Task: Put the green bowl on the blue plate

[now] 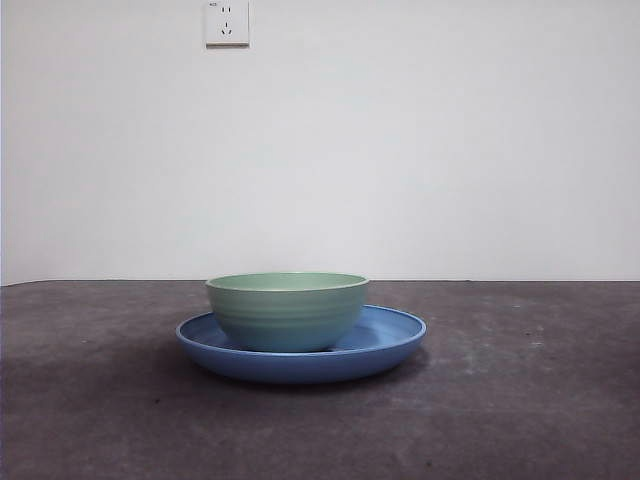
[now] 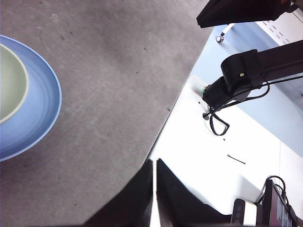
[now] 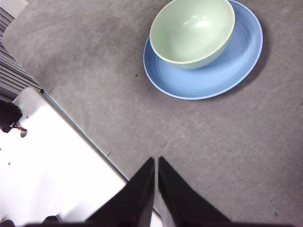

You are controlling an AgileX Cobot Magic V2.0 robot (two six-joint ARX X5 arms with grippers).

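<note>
While resting upright inside the blue plate (image 1: 395,345), off-centre toward one rim, sits the green bowl (image 1: 287,310), well in from the table (image 1: 520,400) edges. Pulled back near the table's edge, apart from the crockery: left gripper (image 2: 155,189) and right gripper (image 3: 156,184), jaws pressed together, holding nothing. Likely risk: a returning arm nudging the bowl off.

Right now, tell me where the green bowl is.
The green bowl sits upright on the blue plate, slightly off-centre, mid-table in the front view, below the wall socket.
</note>
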